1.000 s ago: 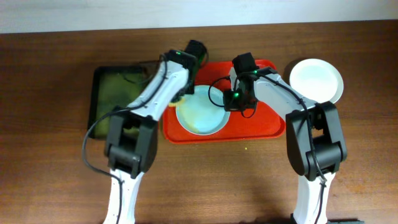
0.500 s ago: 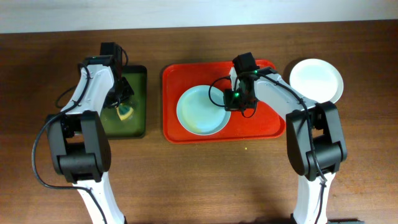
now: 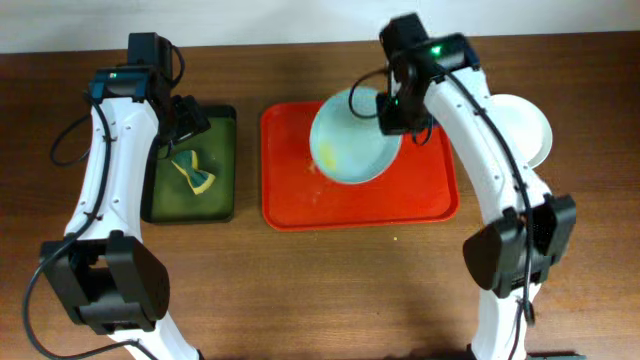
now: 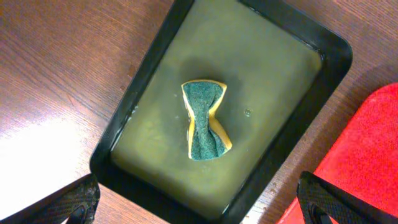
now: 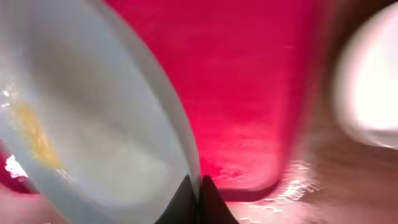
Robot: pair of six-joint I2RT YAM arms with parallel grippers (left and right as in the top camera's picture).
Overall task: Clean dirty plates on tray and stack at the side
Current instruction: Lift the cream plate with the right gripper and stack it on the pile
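A pale mint plate (image 3: 350, 150) with a yellowish smear hangs tilted above the red tray (image 3: 300, 205). My right gripper (image 3: 392, 112) is shut on its right rim. In the right wrist view the dark fingertips of the right gripper (image 5: 200, 199) pinch the plate's (image 5: 93, 124) thin edge over the tray (image 5: 249, 93). My left gripper (image 3: 185, 125) is open above the dark tray (image 3: 225, 205). Its fingers (image 4: 68, 202) stand wide apart with nothing between them. A second plate (image 3: 525, 130) lies on the table right of the red tray.
A yellow and green sponge (image 4: 204, 119) lies pinched in the middle on the dark tray's (image 4: 149, 68) greenish floor. A corner of the red tray (image 4: 367, 155) shows beside it. The second plate (image 5: 373, 93) is a white blur at the right.
My left arm swung from the red tray to the dark tray, let go of the sponge there and opened. My right gripper raised the plate off the red tray and tilted it.
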